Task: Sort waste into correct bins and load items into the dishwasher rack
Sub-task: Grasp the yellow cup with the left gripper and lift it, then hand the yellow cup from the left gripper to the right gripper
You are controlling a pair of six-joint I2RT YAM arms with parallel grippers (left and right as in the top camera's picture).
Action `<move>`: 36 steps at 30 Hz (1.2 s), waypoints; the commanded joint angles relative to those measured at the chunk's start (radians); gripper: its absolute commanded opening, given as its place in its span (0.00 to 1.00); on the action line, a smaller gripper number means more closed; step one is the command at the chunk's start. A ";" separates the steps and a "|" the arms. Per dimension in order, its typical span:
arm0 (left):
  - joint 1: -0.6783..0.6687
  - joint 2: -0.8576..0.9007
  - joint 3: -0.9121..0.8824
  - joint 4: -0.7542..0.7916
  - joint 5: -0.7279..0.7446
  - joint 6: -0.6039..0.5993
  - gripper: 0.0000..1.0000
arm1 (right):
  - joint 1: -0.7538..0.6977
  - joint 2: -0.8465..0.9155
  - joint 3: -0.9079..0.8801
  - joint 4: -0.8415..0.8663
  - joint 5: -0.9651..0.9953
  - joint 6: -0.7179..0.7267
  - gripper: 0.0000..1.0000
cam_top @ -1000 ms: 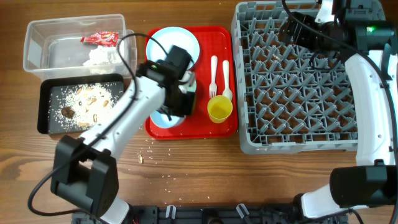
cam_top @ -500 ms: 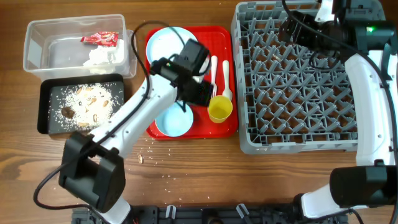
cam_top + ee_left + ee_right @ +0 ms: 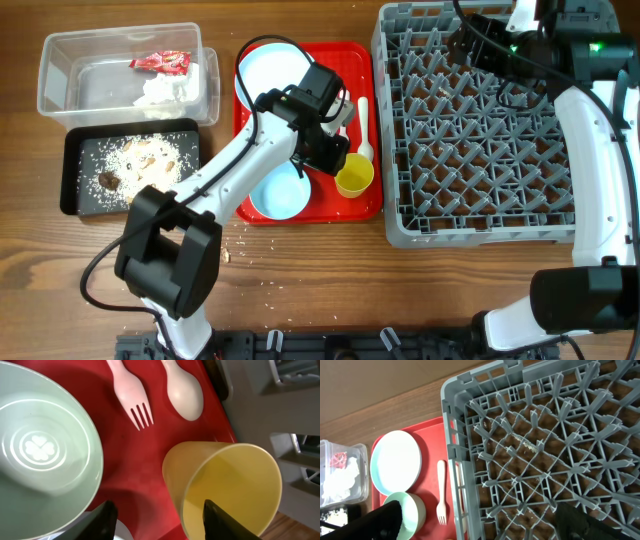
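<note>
Overhead and two wrist views of the desk [image 3: 400, 290]. The left gripper [image 3: 160, 522] hangs over the front right part of the red tray [image 3: 370, 60] with its jaws spread and nothing held. In the left wrist view one finger [image 3: 102, 520] lies over the tray surface between the bowl [image 3: 45, 455] and the cup [image 3: 225, 485]. The other finger [image 3: 222, 522] overlaps the cup's open mouth, so the cup's near wall lies between the two. Contact with the cup cannot be told.

The cup stands upright at the tray's front right corner, just beside the rack [image 3: 480, 130]. The fork [image 3: 131, 390] and spoon [image 3: 184, 392] lie side by side on the tray behind the cup, beyond the fingertips. The bowl sits mouth up at the tray's front edge, left of the gripper. The plate [image 3: 278, 72] lies at the tray's back left corner, partly under the left arm.

The right gripper [image 3: 480, 510] hovers above the back left region of the rack — its fingers are wide apart and empty, well away from the tray items. The rack holds no dishes.

At the left of the desk, the tub [image 3: 70, 80] contains the wrapper [image 3: 160, 62] and the napkin [image 3: 165, 92]. The black tray [image 3: 75, 160] sits just in front of it and holds the scraps [image 3: 140, 165]. A few crumbs [image 3: 235, 245] lie on the desk in front of the red tray.
</note>
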 commanded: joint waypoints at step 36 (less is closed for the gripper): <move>0.486 -0.053 0.089 0.176 1.162 0.037 0.04 | 0.031 0.013 -0.055 0.235 -0.779 -0.198 1.00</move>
